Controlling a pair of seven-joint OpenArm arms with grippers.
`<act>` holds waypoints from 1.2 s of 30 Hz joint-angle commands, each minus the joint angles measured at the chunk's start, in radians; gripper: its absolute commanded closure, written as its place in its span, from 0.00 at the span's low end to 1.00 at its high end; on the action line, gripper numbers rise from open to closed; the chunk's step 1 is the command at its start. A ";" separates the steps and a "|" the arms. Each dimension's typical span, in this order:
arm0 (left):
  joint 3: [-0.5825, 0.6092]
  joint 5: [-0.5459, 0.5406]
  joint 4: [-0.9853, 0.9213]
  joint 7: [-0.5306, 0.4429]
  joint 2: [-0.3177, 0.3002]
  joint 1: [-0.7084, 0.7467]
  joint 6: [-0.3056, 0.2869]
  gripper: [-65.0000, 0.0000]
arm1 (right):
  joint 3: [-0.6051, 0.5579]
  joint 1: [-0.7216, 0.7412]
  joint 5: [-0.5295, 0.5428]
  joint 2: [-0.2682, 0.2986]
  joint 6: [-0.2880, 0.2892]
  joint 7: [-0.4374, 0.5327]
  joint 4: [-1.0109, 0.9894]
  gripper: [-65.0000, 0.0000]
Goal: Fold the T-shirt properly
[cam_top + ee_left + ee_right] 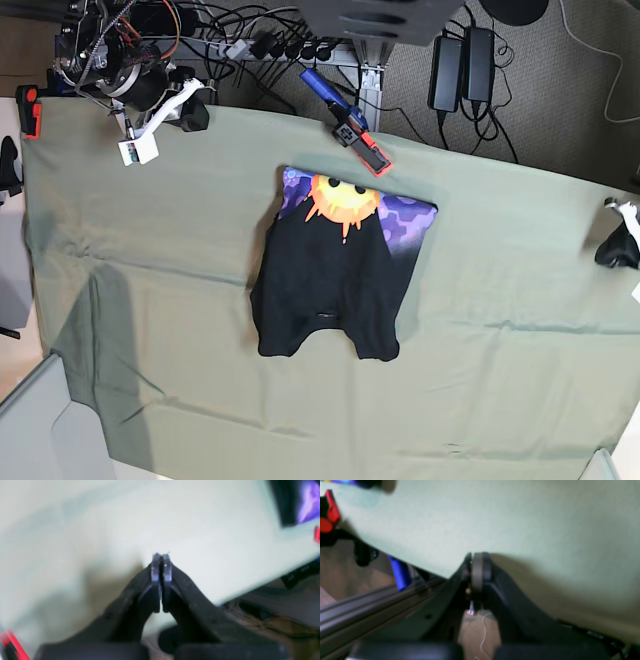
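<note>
Looking down from the base view, I see the T-shirt lying folded near the middle of the counter, which is draped in a pale green cloth. The shirt sits as a compact black bundle with the printed side up: an orange-yellow sun face on a purple-blue band runs along its far edge, and two rounded black lobes mark its near edge.

My left tool hangs over bare green cloth close to the counter's edge, its two pads pressed flat together with nothing between them. A corner of the shirt's black and purple print shows at the top right of that wrist view, well apart from the pads.

My right tool is likewise clamped together on nothing, poised above the cloth just inside the counter's edge, with the dark frame rail and the floor visible beyond it.

Both of my tools are well apart from the shirt, one at each end of the counter. A red and blue clamp rests on the far edge just beyond the sun print.
</note>
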 commanded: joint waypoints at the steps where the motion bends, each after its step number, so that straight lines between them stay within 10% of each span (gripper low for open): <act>1: -0.021 -0.018 0.015 -0.018 -0.019 0.024 -0.006 1.00 | 0.006 -0.029 0.005 0.011 0.068 -0.011 0.011 1.00; 20: -0.053 0.179 -0.044 -0.041 0.172 0.475 -0.003 1.00 | 0.006 -0.282 0.005 0.005 0.064 0.010 -0.096 1.00; 28: -0.007 0.239 -0.384 -0.144 0.179 0.471 0.056 1.00 | 0.005 -0.273 0.004 0.005 0.060 0.069 -0.330 1.00; 36: 0.286 0.430 -0.805 -0.326 0.199 0.282 0.133 1.00 | 0.003 -0.131 -0.060 -0.028 0.053 0.070 -0.559 1.00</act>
